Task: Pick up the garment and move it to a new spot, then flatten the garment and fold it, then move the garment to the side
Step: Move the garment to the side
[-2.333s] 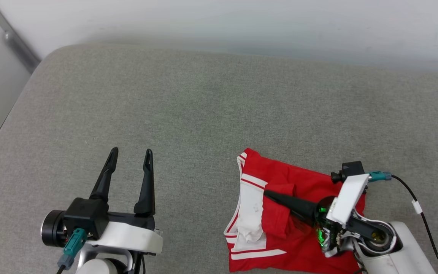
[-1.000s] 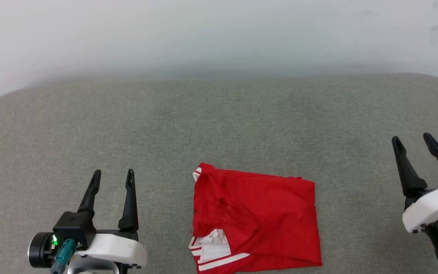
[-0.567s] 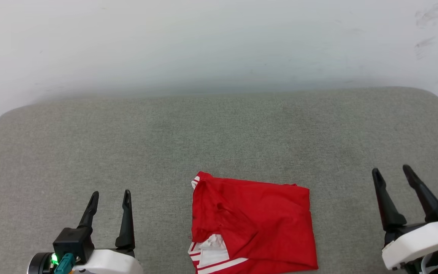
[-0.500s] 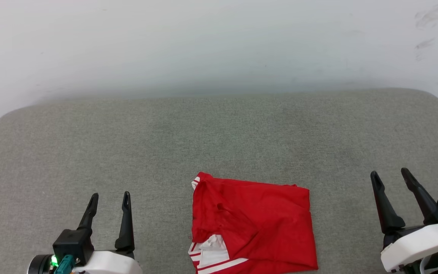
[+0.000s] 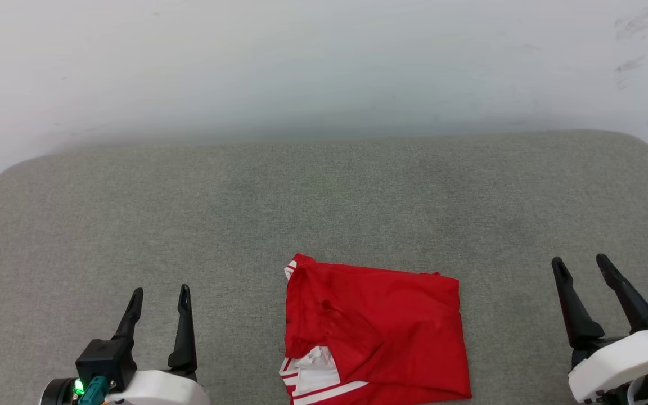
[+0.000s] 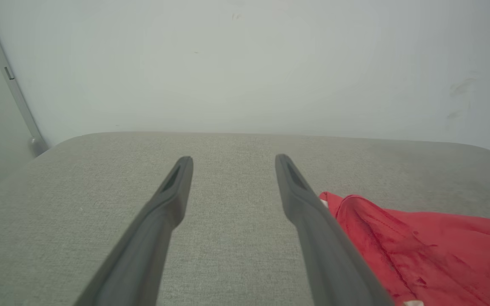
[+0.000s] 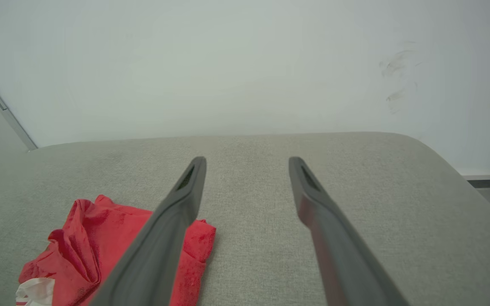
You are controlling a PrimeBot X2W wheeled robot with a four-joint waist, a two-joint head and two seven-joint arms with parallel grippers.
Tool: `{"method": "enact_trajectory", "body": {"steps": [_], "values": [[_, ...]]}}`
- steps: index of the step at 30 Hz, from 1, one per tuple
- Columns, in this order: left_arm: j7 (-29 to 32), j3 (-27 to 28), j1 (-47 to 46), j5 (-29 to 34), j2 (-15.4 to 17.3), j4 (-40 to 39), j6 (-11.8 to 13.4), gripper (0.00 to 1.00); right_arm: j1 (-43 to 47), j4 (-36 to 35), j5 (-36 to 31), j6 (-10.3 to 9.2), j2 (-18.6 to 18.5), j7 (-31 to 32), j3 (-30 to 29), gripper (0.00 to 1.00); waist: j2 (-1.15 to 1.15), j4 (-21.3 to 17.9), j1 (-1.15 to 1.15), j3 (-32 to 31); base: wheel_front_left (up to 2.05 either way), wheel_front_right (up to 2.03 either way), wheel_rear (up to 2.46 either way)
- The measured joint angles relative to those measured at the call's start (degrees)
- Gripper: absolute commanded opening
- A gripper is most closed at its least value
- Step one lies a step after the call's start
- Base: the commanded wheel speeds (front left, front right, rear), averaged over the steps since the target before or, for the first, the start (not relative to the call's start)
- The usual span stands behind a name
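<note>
Folded red shirt (image 5: 374, 332), lying flat at the near middle of the grey cushion (image 5: 324, 197), with a white, red-striped sleeve showing at its near left corner. The left gripper (image 5: 161, 289) is well to the shirt's left and the right gripper (image 5: 579, 260) well to its right, each with fingers spread apart, holding nothing and clear of the cloth. A pale wall (image 5: 324, 67) rises behind the cushion's far edge.
</note>
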Motion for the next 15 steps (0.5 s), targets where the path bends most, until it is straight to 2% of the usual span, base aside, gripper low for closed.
{"method": "enact_trajectory", "body": {"steps": [6, 11, 15], "values": [[-0.02, 0.33, -0.77, 0.2, -0.1, -0.36, 0.18, 1.0, -0.55, 2.8, 8.18, 0.0, -1.82, 7.22, -5.92, 1.0, 0.0, 0.68, 0.0, 0.79, 0.0, 0.0, 0.0], [-0.08, 0.47, -1.36, 0.64, -0.77, -1.38, 0.27, 1.0, -3.54, 8.34, 15.74, 0.0, -5.27, 16.7, -11.09, 1.0, 0.0, 1.98, 0.0, 2.33, 0.0, 0.0, 0.0], [-0.09, 0.58, -2.39, 1.14, -1.34, -2.03, 0.2, 1.0, -5.05, 13.66, 22.54, 0.0, -7.04, 26.14, -12.72, 1.0, 0.0, 3.6, 0.0, 3.83, 0.0, 0.0, 0.0]]}}
